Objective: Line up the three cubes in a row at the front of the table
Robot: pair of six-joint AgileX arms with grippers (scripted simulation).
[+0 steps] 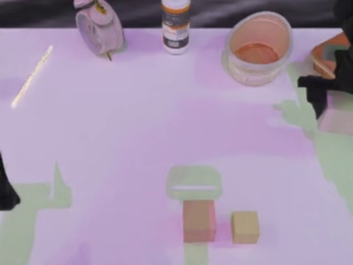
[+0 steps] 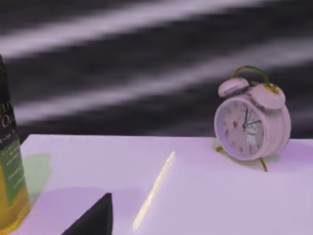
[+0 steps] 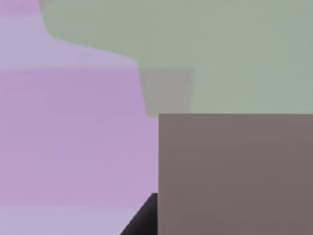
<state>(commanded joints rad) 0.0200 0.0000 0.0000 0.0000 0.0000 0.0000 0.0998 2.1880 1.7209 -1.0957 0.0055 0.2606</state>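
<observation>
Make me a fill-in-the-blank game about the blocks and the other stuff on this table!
1. The pink-red block sits to the ____ of the small yellow block.
2. The object at the table's back left corner is a pink alarm ____.
3. The right gripper is beside the ____ block, the pale one.
4. The thin stick lies near the table's ____ edge.

Missing words: left; clock; biggest; left

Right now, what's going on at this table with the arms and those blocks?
The pink-red cube and the small tan-yellow cube already sit side by side, apart, near the front of the table. The right gripper is at the right edge over the largest pale cube, which fills much of the right wrist view. The left arm is parked at the left edge. An alarm clock, bottle and tub stand at the back.
</observation>
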